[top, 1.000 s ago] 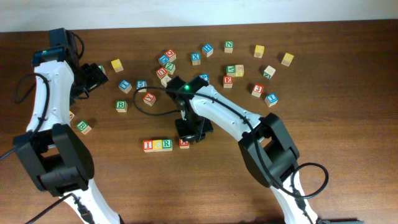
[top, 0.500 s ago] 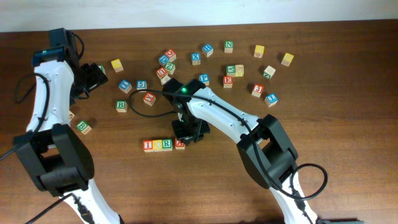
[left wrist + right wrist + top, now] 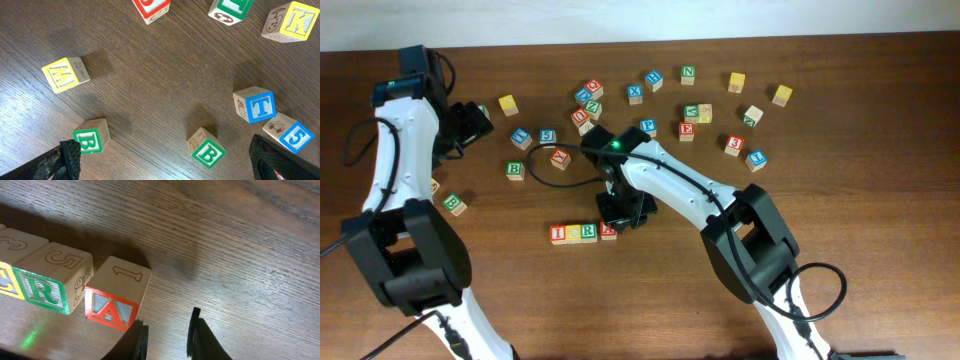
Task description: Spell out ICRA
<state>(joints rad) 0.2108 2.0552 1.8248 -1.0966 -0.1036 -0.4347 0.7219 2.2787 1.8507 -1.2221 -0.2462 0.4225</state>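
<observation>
Four wooden cubes stand in a row on the table: the red I (image 3: 558, 234), the yellow-faced block (image 3: 573, 233), the green R (image 3: 588, 232) and the red A (image 3: 609, 231). In the right wrist view the A (image 3: 112, 311) sits turned slightly, a small gap between it and the R (image 3: 42, 291). My right gripper (image 3: 167, 330) hovers just right of the A, its jaws a narrow gap apart with only bare wood between them; from overhead the right gripper (image 3: 625, 212) covers the row's right end. My left gripper (image 3: 470, 122) stands wide open at the far left, holding nothing.
Loose letter cubes lie scattered across the back, such as a red E (image 3: 686, 130) and a red 3 (image 3: 734, 144). Two green B cubes (image 3: 91, 139) (image 3: 207, 150) lie between the left fingers (image 3: 70, 157). A black cable loop (image 3: 535, 170) lies left of the right arm.
The right gripper slid a little left and the A cube moved with it close to the R. Its jaws have parted slightly. The left arm has not moved.
</observation>
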